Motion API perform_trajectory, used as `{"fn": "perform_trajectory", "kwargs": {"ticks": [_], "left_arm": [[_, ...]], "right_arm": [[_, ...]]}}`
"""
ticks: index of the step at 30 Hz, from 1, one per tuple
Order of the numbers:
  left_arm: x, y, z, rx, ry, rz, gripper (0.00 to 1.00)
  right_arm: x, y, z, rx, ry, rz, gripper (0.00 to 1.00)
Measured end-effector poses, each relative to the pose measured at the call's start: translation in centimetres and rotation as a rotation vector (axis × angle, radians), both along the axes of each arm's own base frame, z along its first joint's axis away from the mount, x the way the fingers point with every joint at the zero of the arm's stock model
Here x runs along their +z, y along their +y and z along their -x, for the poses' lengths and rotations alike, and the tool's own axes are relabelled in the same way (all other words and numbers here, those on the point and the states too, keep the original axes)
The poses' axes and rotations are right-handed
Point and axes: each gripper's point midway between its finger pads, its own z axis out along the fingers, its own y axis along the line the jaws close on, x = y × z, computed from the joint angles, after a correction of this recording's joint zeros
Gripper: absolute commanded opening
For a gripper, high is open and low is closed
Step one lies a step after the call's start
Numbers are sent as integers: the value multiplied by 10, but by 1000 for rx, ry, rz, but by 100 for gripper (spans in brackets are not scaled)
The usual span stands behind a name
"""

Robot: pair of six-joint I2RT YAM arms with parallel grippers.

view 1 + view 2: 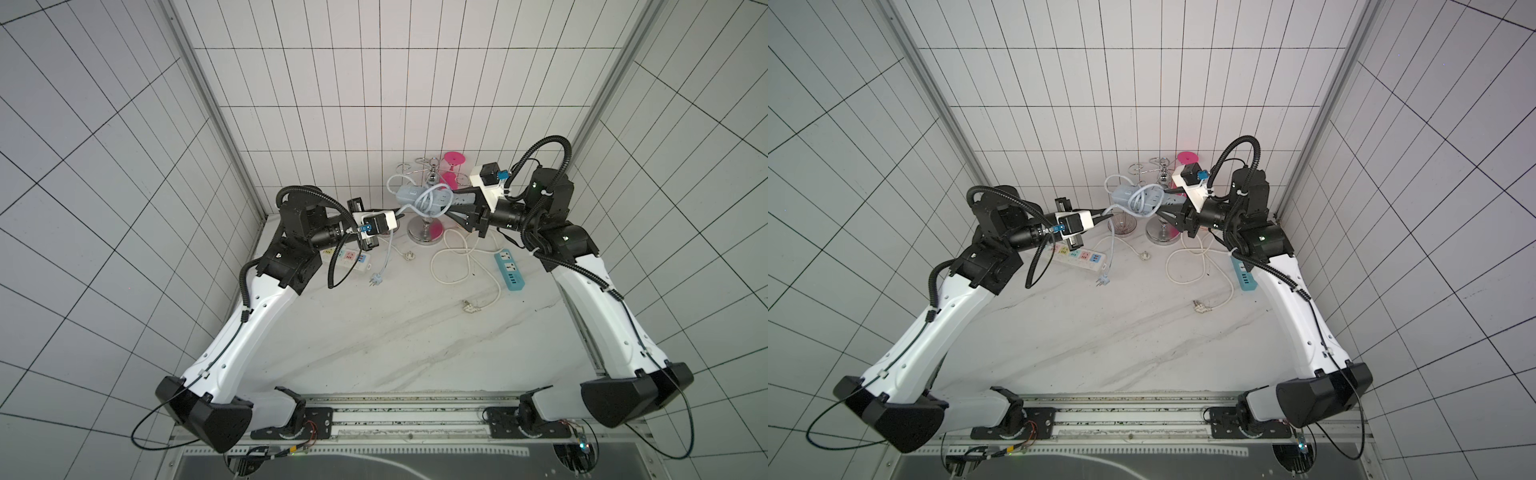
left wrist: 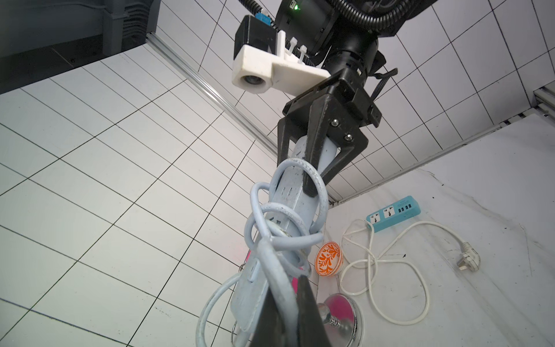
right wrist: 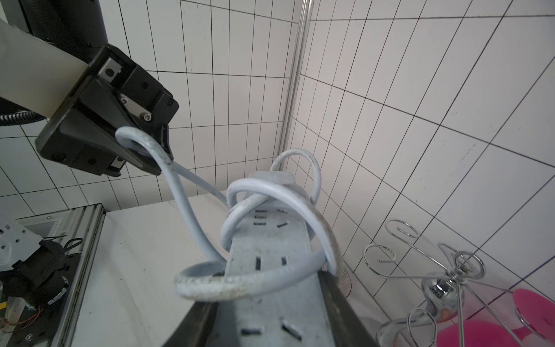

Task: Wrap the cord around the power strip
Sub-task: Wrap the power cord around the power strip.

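The pale blue-grey power strip (image 1: 409,193) (image 1: 1125,194) hangs in the air above the back of the table. My right gripper (image 1: 451,205) (image 3: 270,318) is shut on its right end, one finger on each long side. The cord (image 1: 424,204) (image 3: 240,288) lies in a few loose loops round the strip (image 2: 303,210) (image 3: 270,240). My left gripper (image 1: 401,215) (image 2: 288,315) is shut on the cord just left of the strip, as the right wrist view shows (image 3: 153,162). From there the cord drops to its plug (image 1: 376,277) (image 1: 1102,280), which hangs above the table.
A white strip with multicoloured sockets (image 1: 1077,255) lies under my left arm. A bright blue strip (image 1: 509,270) lies at the right with its white cable (image 1: 453,257) coiled and plug (image 1: 469,307) in front. A chrome glass rack (image 1: 428,226) stands below the held strip.
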Motion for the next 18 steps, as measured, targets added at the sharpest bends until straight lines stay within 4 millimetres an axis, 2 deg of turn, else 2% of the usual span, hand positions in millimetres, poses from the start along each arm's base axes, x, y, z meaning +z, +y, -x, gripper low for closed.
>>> {"fn": "perform_trajectory", "kwargs": {"ticks": [7, 10, 13, 18], "left_arm": [[-17, -11, 2, 44, -95, -151, 0], [-23, -9, 0, 72, -124, -210, 0], [-28, -6, -4, 112, -168, -273, 0], [-28, -3, -12, 168, -256, -337, 0]], "right_arm": [[-46, 16, 24, 28, 150, 131, 0], [-58, 22, 34, 29, 176, 179, 0], [-60, 19, 45, 9, 179, 215, 0], [-50, 5, 62, -40, 142, 240, 0]]}}
